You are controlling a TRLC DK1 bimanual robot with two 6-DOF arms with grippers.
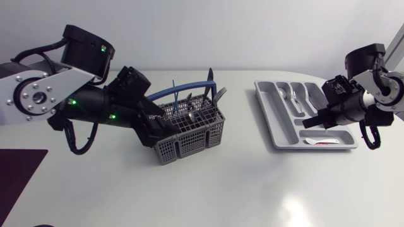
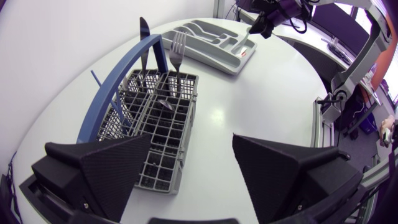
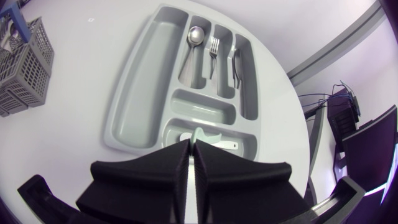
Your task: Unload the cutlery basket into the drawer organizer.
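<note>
The grey cutlery basket with a blue handle stands left of centre and holds a fork, a dark knife and other cutlery. My left gripper is open at the basket's left end, its fingers wide apart over the basket's near corner. The grey drawer organizer lies at the right with a spoon, a fork and a knife in its slots. My right gripper is shut on a pale green utensil, just above a white utensil in the end compartment.
Bare white tabletop lies between the basket and the organizer. The table's curved edge runs close behind the organizer. A dark mat lies at the front left corner. My right gripper shows beyond the organizer in the left wrist view.
</note>
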